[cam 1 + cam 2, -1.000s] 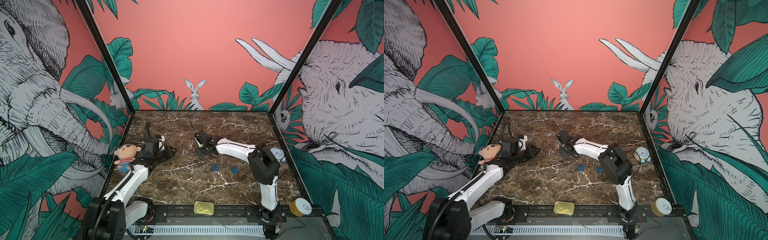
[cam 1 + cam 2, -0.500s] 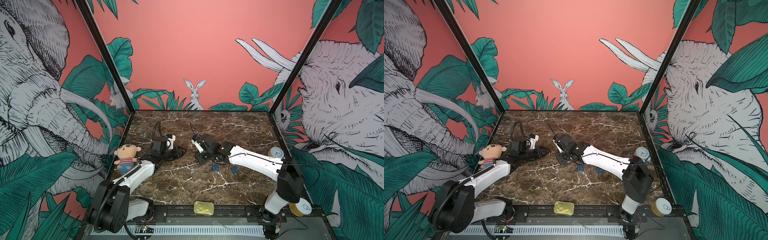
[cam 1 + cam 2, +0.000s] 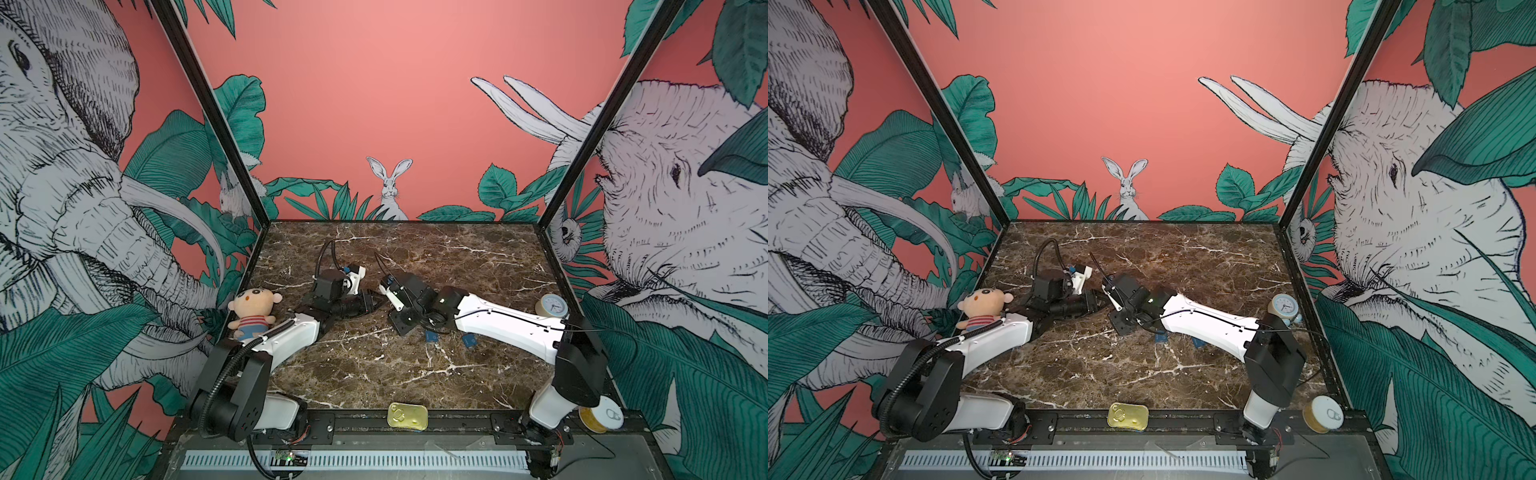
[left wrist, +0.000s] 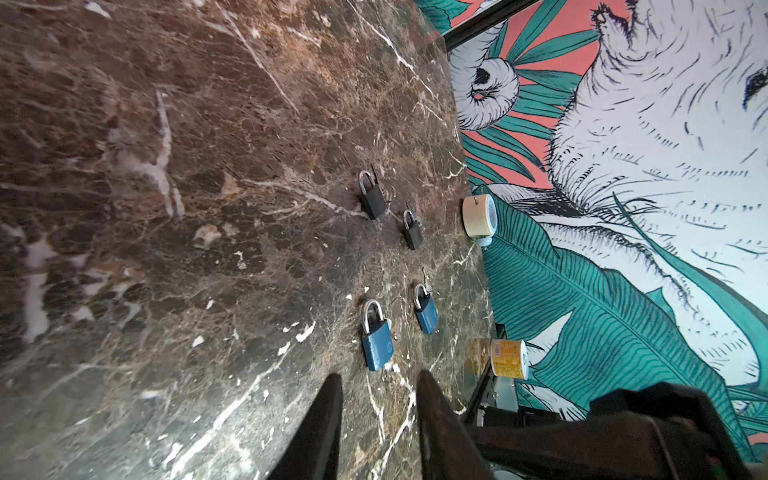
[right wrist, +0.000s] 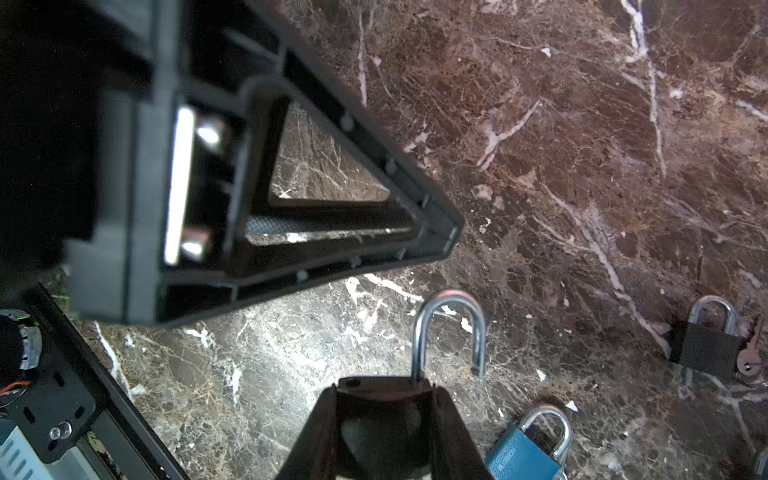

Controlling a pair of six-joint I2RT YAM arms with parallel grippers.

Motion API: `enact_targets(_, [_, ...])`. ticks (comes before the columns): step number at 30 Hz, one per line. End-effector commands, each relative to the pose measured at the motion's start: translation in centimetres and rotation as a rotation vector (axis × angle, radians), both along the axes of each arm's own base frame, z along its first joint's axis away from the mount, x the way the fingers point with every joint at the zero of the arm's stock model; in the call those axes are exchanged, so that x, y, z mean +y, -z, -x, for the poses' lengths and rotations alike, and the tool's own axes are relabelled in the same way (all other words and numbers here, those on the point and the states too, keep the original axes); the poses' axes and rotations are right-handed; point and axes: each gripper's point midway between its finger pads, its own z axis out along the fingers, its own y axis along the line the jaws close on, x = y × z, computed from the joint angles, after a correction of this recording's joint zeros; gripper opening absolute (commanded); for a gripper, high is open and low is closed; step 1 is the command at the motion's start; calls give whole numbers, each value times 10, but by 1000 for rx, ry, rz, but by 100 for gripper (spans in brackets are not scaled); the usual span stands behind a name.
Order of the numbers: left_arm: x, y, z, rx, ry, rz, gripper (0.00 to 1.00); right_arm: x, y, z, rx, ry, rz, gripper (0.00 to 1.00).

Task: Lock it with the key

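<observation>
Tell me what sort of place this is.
Probably a staged robot test booth: jungle-mural walls box in a marble-look tabletop, and a left arm and right arm are mounted on the rail at its front.

Right arm [image 3: 498,326]: elbow drops from upright to low; forearm lies flat.
Left gripper [image 3: 371,304]: shifts right, nearing the right gripper [image 3: 394,311].

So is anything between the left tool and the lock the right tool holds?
Nothing visible. Only bare marble table shows between the left tool and the open shackle of the lock in the right tool.
</observation>
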Motion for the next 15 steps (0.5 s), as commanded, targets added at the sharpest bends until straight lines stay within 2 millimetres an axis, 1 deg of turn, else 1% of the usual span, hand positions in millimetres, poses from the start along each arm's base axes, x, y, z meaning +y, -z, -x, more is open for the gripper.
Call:
enact_targets(1, [-13,-19,-2,-42,49,55,32,8,-12,-4,-39,-7,-17,15])
enact_targets(4, [-20,-17,0,-33,74,57,31,8,-13,-5,-43,-8,-18,15])
enact_targets(11, [-24,-18,-1,-31,84,66,29,9,-12,-5,-44,-10,-12,15])
enact_targets(15, [-26,-17,1,-20,98,72,26,8,-12,-5,-50,-10,-8,15])
